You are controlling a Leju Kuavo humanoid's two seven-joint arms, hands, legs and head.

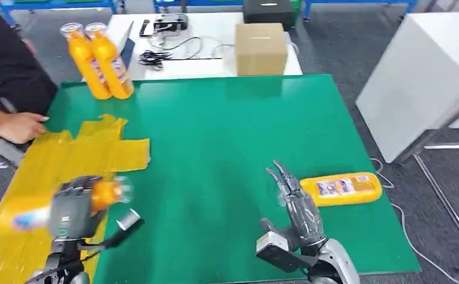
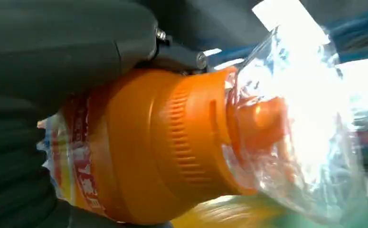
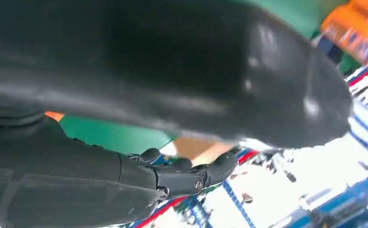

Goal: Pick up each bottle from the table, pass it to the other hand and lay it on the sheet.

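My left hand [image 1: 71,208] grips an orange bottle [image 1: 105,193] lying sideways over the yellow sheet [image 1: 67,154] at the table's near left. The left wrist view shows that bottle [image 2: 163,142] close up, with clear wrap over its cap. My right hand [image 1: 295,204] stands with fingers straight and apart, empty, just left of a second orange bottle [image 1: 345,188] lying on the green table [image 1: 227,136]. Two more orange bottles [image 1: 99,59] stand upright at the table's far left corner.
A person's hand [image 1: 19,126] rests at the sheet's far left edge. Behind the green table stands a white table with a cardboard box [image 1: 260,47], cables and a black device. A white cabinet [image 1: 419,77] stands to the right.
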